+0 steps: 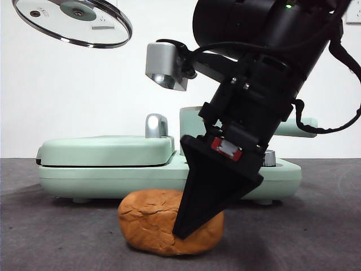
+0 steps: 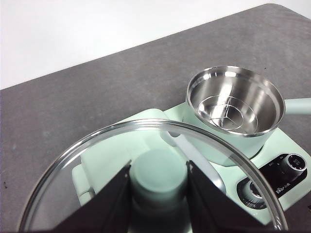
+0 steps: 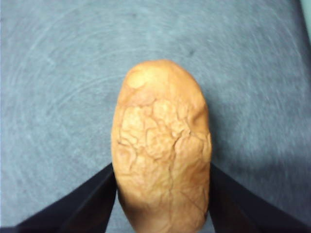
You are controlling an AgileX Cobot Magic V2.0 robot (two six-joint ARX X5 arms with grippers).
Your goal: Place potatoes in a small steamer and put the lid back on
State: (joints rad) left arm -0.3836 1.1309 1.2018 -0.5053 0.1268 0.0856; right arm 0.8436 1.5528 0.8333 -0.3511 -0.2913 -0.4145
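on the table, right gripper [image 3: 163, 194] straddles the potato [image 1: 152, 223], half hiding it; left gripper [image 2: 159, 194] grips the lid [image 1: 73, 22].

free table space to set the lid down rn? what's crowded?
Bare grey table in front of the griddle, beside the potato. Crowded: the right gripper straddles the potato; the left gripper holds the lid aloft. The steamer is open and empty.

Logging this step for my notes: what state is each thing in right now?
Potato: on the table, right tool straddling it.
Lid: off the pot, held aloft by its knob in the left tool.
Steamer pot: uncovered, empty.
Griddle: closed.
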